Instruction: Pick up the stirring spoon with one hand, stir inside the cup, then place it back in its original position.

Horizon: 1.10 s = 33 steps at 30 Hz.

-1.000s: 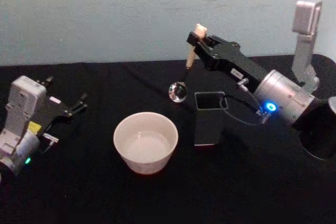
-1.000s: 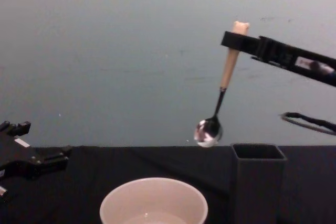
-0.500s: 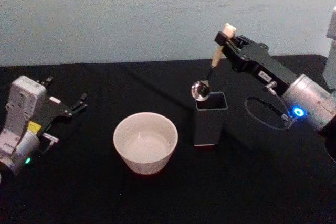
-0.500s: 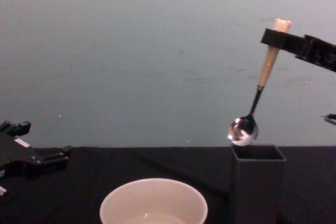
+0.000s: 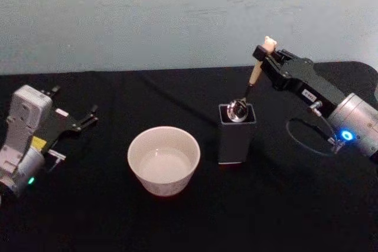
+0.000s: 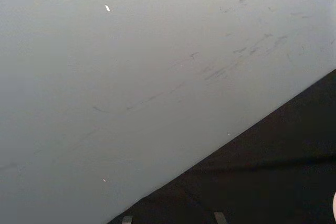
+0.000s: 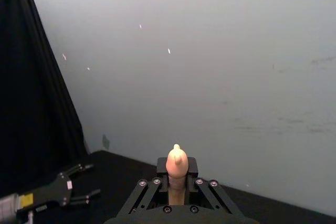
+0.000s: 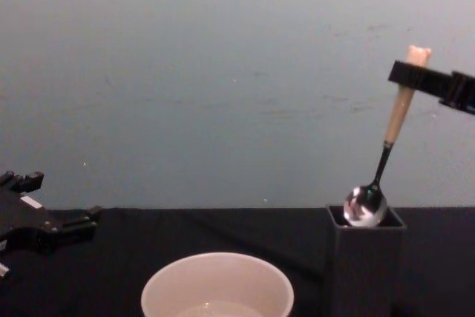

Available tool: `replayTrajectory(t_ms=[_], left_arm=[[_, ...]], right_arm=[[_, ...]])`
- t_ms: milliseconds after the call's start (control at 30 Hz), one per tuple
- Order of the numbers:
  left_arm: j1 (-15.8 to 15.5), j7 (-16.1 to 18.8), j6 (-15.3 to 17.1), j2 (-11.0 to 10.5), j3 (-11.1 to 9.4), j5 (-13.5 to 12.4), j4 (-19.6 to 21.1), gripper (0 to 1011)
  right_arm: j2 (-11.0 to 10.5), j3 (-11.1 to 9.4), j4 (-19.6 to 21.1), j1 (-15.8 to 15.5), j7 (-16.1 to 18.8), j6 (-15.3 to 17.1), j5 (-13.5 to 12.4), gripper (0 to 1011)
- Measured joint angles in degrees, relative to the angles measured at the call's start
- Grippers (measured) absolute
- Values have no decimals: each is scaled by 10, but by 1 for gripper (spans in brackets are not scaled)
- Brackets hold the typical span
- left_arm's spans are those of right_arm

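My right gripper [image 5: 267,51] is shut on the beige bear-topped handle of the stirring spoon [image 5: 248,88], which hangs tilted with its metal bowl at the mouth of the dark grey square holder [image 5: 236,134]. In the chest view the spoon [image 8: 388,151] has its bowl just inside the holder [image 8: 363,265]. The right wrist view shows the handle clamped between the fingers just below the bear head. The cream-white cup [image 5: 163,159] stands left of the holder, apart from the spoon. My left gripper [image 5: 88,116] rests open at the far left of the table.
A black cloth covers the table [image 5: 177,222] and a pale wall stands behind it. A black cable loop [image 5: 307,137] hangs under my right wrist, to the right of the holder.
My right gripper has carried the spoon rightward and down, from above the table left of the holder until its bowl enters the holder's mouth. The left arm has not moved.
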<state>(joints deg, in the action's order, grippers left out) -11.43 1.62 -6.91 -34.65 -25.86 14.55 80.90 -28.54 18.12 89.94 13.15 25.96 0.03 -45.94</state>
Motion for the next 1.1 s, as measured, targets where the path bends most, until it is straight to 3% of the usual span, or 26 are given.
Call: replayTrajectory(t_ms=[1100], left_arm=[[0,0,0,0,0,0,0,1001]], right_arm=[[28,37,-93,16,-3,22,59,192]])
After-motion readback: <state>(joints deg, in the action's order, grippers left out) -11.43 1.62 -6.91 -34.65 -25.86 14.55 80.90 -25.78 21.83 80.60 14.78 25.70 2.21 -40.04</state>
